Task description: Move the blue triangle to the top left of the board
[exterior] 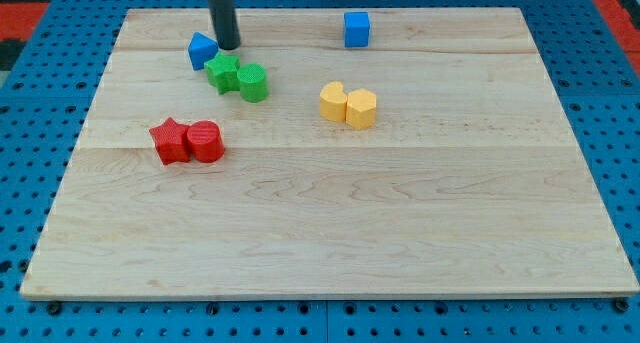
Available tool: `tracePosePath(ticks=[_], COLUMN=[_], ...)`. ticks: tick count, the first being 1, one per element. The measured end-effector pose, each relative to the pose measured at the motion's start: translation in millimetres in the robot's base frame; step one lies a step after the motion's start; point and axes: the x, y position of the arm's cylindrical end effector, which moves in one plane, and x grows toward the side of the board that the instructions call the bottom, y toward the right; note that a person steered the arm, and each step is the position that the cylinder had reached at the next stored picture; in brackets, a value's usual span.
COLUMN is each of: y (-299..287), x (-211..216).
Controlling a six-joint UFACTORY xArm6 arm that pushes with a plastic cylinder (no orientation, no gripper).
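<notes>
The blue triangle [202, 51] lies on the wooden board [330, 223] near the view's upper left. My tip [229, 46] stands just to its right, very close to it or touching it, and just above the green star [223, 73]. The dark rod rises from the tip out of the view's top.
A green cylinder [253, 83] touches the green star's right side. A blue cube [356, 29] sits at the top centre. A yellow pair [348, 104] lies right of centre. A red star [170, 140] and red cylinder [205, 141] sit at the left.
</notes>
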Motion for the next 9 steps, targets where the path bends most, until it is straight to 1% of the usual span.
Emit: tracePosePath(ticks=[1,2,3,4,5,6,7,9], y=[-50,-95,-121,-138,-138,-139,-139,-139], x=[40,53,48,28,5,17,20,13])
